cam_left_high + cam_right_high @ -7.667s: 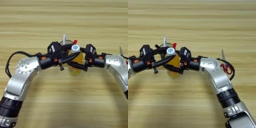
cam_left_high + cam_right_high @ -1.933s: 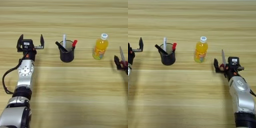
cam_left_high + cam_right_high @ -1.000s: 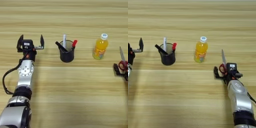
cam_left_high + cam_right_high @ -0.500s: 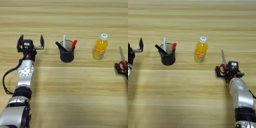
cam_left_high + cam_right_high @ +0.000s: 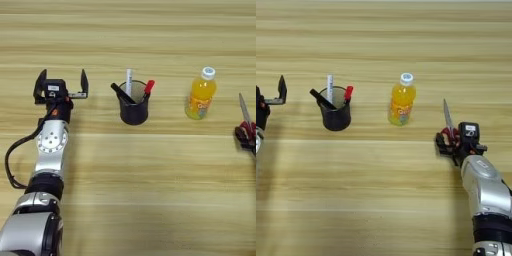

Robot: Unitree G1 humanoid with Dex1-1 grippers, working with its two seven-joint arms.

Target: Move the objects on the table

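A small bottle of orange drink (image 5: 402, 102) with a white cap stands upright in the middle of the table (image 5: 381, 200). To its right lie the scissors (image 5: 447, 119), steel blades pointing away from me. Their red handles (image 5: 449, 133) are partly covered by my right gripper (image 5: 458, 142), which is open, low on the table, with the handles between its black fingers (image 5: 439, 143). At the far left my left gripper (image 5: 61, 83) is held open above the table, holding nothing.
A black cup (image 5: 134, 106) holding a white pen, a black pen and a red marker stands between the left gripper and the bottle. My right forearm (image 5: 486, 195) runs down to the lower right corner. A black cable (image 5: 12, 160) loops beside the left forearm.
Over the last second my right gripper has moved only slightly at the scissors' handles. The scissors, bottle, cup and left arm have not moved.
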